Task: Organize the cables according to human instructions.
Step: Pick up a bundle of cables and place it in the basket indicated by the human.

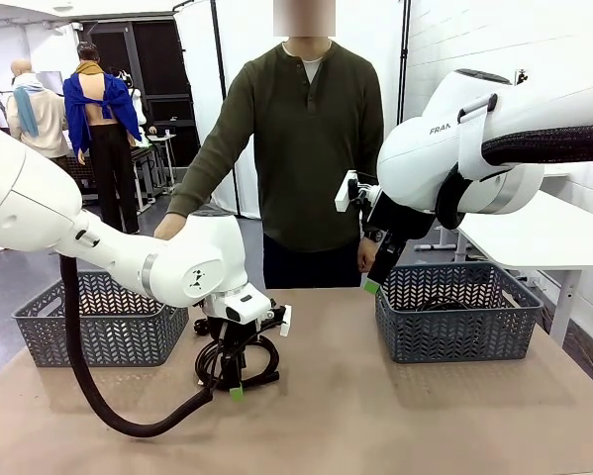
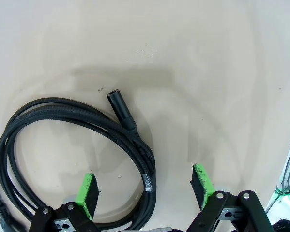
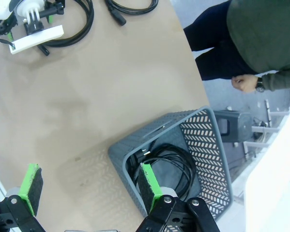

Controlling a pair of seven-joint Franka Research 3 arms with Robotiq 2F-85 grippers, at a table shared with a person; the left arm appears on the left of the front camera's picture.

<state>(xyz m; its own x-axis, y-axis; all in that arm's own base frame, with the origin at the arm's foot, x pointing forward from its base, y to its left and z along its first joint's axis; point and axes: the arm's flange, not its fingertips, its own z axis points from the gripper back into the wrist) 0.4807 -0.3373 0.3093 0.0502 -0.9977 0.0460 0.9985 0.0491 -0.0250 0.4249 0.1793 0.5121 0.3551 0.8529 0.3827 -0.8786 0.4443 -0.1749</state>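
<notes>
Roughly partway: you have one coiled cable (image 3: 169, 162) in the right basket (image 3: 210, 140). A second coil (image 2: 77, 113) lies on the table (image 1: 395, 416) under the left gripper (image 2: 145, 186), jaws wide and empty. Your right gripper (image 3: 89, 186) hangs open above that basket's rim. A third cable (image 3: 130, 6) lies loose nearby. Bare tabletop between the baskets gives room; the left basket (image 1: 88, 317) stands close.

Middle and near-right of the table (image 1: 375, 416) is just bare top, so there's loads of room to pass between the left basket (image 1: 49, 336) and right basket (image 1: 454, 336). Near-left is clogged though: the left arm's black hose (image 1: 88, 386) droops low across it, and a coiled cable (image 2: 62, 113) lies right under the wide-spread left gripper (image 2: 145, 186). Right basket's top is open, with another cable (image 3: 178, 164) inside and the right gripper (image 3: 89, 181) hanging over its corner, fingers apart.
</notes>
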